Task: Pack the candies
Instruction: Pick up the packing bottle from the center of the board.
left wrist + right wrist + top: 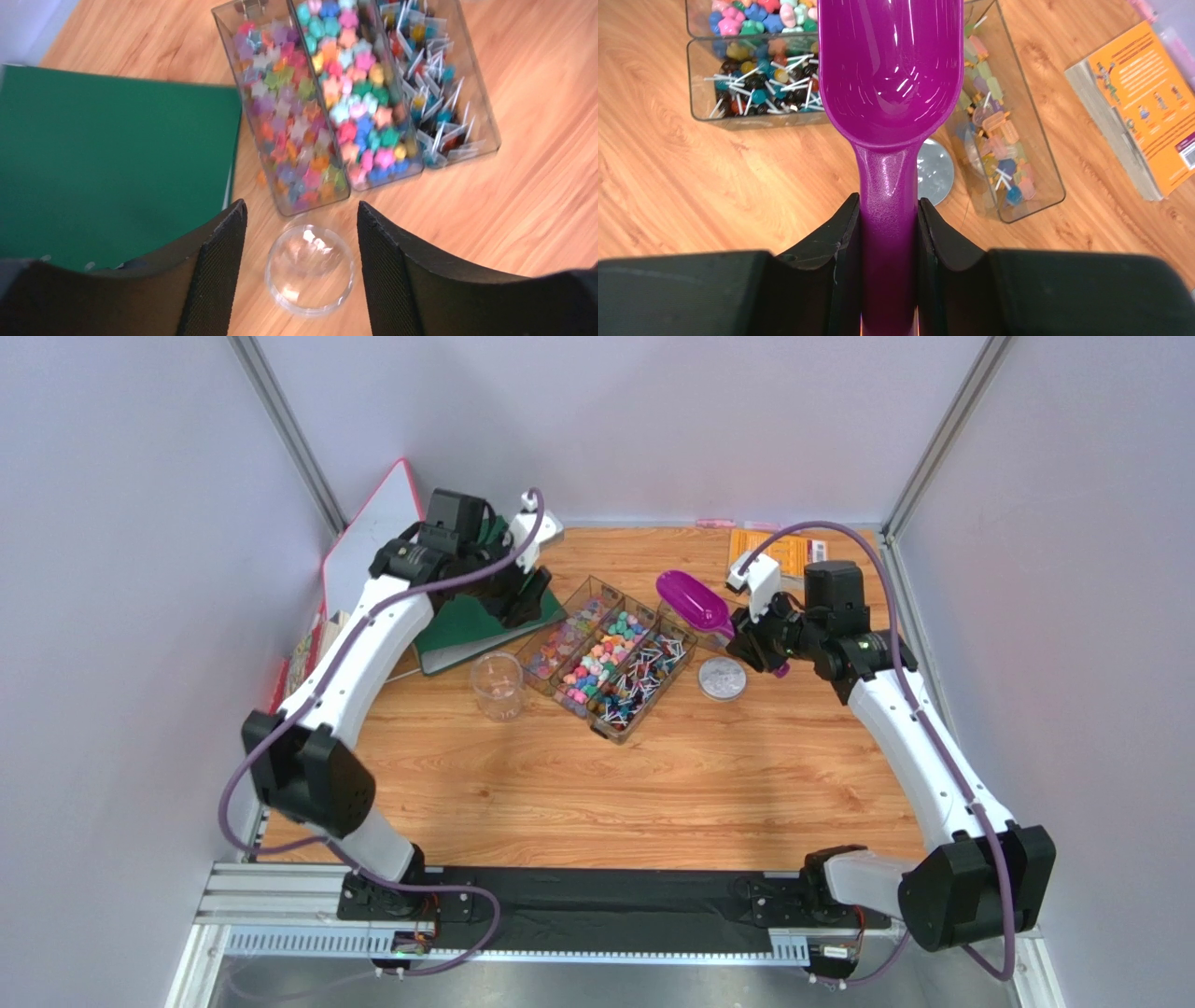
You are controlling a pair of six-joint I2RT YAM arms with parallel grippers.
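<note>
**Right arm had the scoop, empty, over the trays; left arm open above the cup**

Top view: candies (613, 665) sat in the clear trays (595, 591) mid-table, with the trays' long axis diagonal, far-right to near-left. Right gripper (741, 630) was just right of the trays and held the purple scoop (692, 599), bowl pointing left over them. Left gripper (530, 595) was at the trays' far-left end, over the green folder (456, 637). Clear cup (497, 683) stood just left of the trays, on the near side.

Left wrist: jaws were spread wide, nothing held. The cup sat below and between the fingers (217, 273), upright. The candies lay straight ahead past it, tray end just beside the cup rim.

Right wrist: jaws were clamped on the scoop handle and the bowl was empty. The candies lay ahead of the jaws, under and either side of the bowl. Scoop axis ran in line with the gripper, roughly square to the stick-candy tray. Silver disc (938, 175) lay on the table under the scoop's neck.

Judgement: right arm was the one placed to load, and the next move looked like the left gripper going down to the cup. A wrist turn to line the scoop up with the tray would probably help
</note>
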